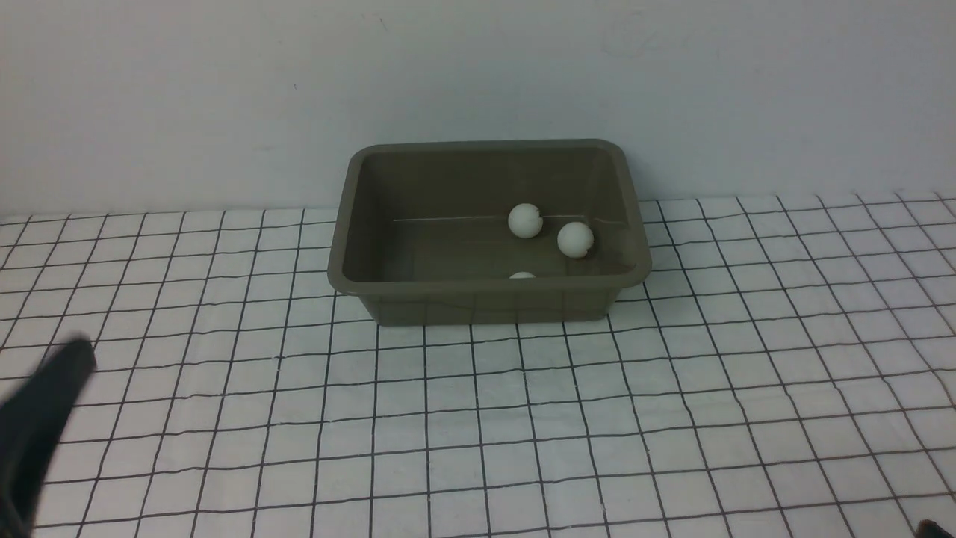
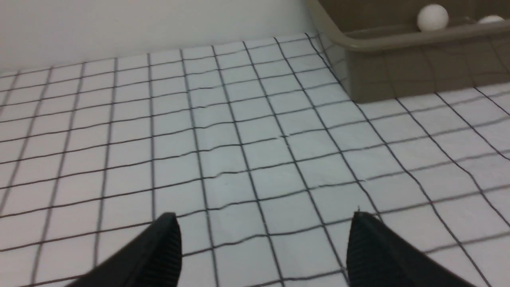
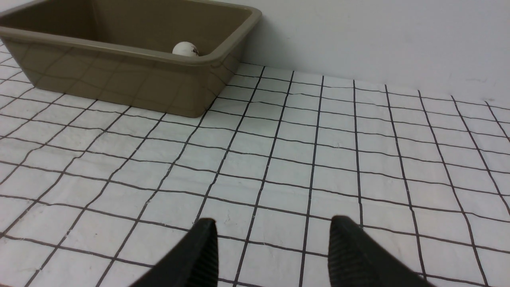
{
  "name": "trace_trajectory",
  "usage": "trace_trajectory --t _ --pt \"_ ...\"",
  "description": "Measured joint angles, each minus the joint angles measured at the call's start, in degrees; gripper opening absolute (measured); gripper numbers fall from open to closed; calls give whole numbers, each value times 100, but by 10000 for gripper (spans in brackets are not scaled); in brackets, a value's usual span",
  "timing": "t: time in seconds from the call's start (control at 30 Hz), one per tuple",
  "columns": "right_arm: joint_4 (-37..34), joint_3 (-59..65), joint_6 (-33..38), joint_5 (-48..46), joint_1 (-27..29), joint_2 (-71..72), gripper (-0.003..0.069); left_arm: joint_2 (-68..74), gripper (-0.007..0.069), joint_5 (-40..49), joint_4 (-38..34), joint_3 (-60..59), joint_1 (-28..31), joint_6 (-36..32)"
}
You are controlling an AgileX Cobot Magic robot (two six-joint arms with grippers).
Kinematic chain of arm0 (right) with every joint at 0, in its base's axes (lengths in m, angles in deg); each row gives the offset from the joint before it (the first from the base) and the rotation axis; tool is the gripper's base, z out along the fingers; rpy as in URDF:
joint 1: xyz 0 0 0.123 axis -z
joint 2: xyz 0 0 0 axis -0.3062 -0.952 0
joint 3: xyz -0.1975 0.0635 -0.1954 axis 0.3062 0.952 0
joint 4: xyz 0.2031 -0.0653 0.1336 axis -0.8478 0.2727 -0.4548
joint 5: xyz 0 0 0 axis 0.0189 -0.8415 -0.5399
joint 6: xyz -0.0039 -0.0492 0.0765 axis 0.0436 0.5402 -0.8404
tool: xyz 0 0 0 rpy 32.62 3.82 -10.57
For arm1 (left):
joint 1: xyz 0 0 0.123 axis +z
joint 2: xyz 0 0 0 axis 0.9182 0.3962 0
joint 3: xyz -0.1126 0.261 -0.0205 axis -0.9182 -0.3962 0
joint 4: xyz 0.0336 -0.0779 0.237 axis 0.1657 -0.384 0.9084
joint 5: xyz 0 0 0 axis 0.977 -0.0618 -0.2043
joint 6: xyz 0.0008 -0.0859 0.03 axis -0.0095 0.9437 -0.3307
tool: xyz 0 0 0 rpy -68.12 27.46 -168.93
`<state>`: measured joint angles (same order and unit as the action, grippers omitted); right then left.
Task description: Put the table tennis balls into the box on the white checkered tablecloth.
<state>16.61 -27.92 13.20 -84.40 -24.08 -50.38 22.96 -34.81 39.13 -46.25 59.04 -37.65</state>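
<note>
The olive box (image 1: 485, 297) stands on the white checkered tablecloth (image 1: 523, 418) near the back wall. Inside it lie two white table tennis balls (image 1: 525, 220) (image 1: 575, 239), and a third ball (image 1: 522, 276) peeks over the near wall. My left gripper (image 2: 263, 217) hovers open over bare cloth, to the front left of the box (image 2: 382, 67); two balls (image 2: 432, 17) (image 2: 491, 18) show above the rim. My right gripper (image 3: 274, 220) also has its fingers apart with nothing between them, over cloth to the box's (image 3: 119, 79) front right; one ball (image 3: 185, 49) shows inside.
A plain white wall rises right behind the box. In the front view the left arm's dark finger (image 1: 45, 418) shows at the lower left edge, and a dark sliver of the right arm (image 1: 933, 529) at the bottom right corner.
</note>
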Motion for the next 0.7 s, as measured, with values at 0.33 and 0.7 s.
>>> trace_trajectory --t 0.33,0.7 --pt "0 0 0 0 0 0 353 -1006 499 584 0 0 1139 6" --pt "0 0 0 0 0 0 353 -1168 499 1040 0 -173 1261 50"
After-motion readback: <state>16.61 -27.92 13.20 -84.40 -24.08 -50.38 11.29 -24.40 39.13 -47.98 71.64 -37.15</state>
